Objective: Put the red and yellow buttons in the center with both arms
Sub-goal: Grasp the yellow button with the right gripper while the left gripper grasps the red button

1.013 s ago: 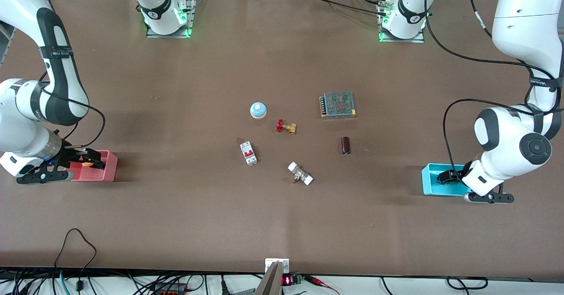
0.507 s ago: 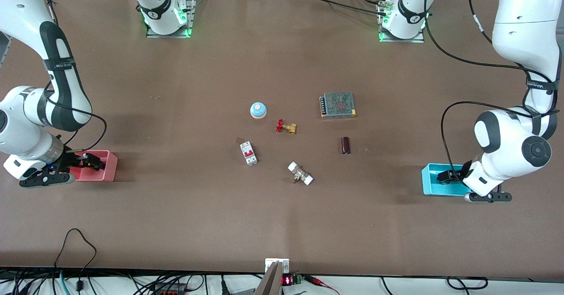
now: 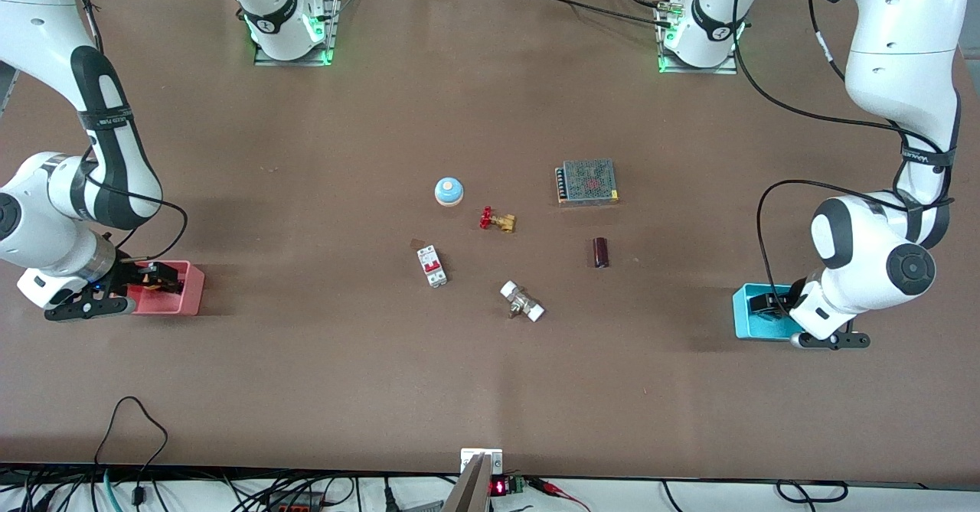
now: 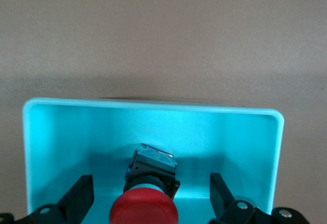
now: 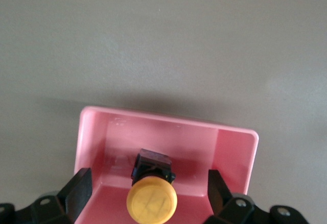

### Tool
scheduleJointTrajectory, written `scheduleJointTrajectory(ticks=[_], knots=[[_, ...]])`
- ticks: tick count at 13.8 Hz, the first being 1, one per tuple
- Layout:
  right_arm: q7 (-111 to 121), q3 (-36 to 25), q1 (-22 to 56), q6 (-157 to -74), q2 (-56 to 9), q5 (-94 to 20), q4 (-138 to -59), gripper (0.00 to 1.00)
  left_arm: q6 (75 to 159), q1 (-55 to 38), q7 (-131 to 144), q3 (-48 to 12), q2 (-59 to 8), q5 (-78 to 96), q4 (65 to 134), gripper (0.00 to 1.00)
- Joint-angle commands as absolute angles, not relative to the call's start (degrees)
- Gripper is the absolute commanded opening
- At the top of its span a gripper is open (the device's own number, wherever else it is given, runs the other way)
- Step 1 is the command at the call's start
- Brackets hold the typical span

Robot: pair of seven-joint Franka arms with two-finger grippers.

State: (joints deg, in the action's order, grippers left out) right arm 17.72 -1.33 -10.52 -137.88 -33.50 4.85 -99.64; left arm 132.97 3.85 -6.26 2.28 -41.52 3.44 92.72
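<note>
The yellow button (image 5: pixel 152 198) stands in the pink bin (image 5: pixel 235 152) at the right arm's end of the table. My right gripper (image 5: pixel 149 185) is open above the bin, over the button, apart from it. The red button (image 4: pixel 145 211) stands in the cyan bin (image 4: pixel 255 147) at the left arm's end. My left gripper (image 4: pixel 150 196) is open in that bin and straddles the button without touching it. In the front view the right gripper (image 3: pixel 157 277) is at the pink bin (image 3: pixel 187 298) and the left gripper (image 3: pixel 768 303) at the cyan bin (image 3: pixel 746 321).
Around the table's middle lie a blue-and-white bell (image 3: pixel 449 190), a red-handled brass valve (image 3: pixel 497 220), a white circuit breaker (image 3: pixel 432 265), a white-ended fitting (image 3: pixel 522 301), a dark cylinder (image 3: pixel 601 252) and a metal mesh box (image 3: pixel 587 181).
Both arms have shifted slightly at their bins. The left arm's hand has moved a little toward the table's middle and covers more of the cyan bin. Both grippers stay open.
</note>
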Motion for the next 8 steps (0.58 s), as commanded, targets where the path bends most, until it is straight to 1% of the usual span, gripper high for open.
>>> scheduleJointTrajectory(ticks=[1, 2, 3, 4, 7, 8], knots=[[19.07, -0.88, -11.42, -138.52, -33.13, 4.57, -100.99, 1.0, 132.71, 3.78, -7.91, 2.46, -41.48, 4.92, 93.6, 0.93], [19.07, -0.88, -11.6, -138.25, -33.05, 4.57, -100.99, 1.0, 132.71, 3.78, -7.91, 2.46, -41.48, 4.92, 93.95, 0.87], [19.16, -0.88, -11.6, -138.16, -33.05, 4.48, -100.99, 1.0, 132.71, 3.78, -7.91, 2.46, -41.48, 4.92, 94.3, 0.85], [19.16, -0.88, -11.6, -138.16, -33.05, 4.48, -100.99, 1.0, 132.71, 3.78, -7.91, 2.46, -41.48, 4.92, 94.22, 0.78], [19.16, -0.88, -11.6, -138.16, -33.31, 4.48, -100.99, 0.99, 132.63, 3.78, -7.91, 2.46, -41.4, 4.92, 94.31, 0.48], [19.07, -0.88, -11.6, -138.25, -33.4, 4.4, -100.99, 0.99, 132.71, 3.78, -7.91, 2.46, -41.31, 4.92, 94.31, 0.41]])
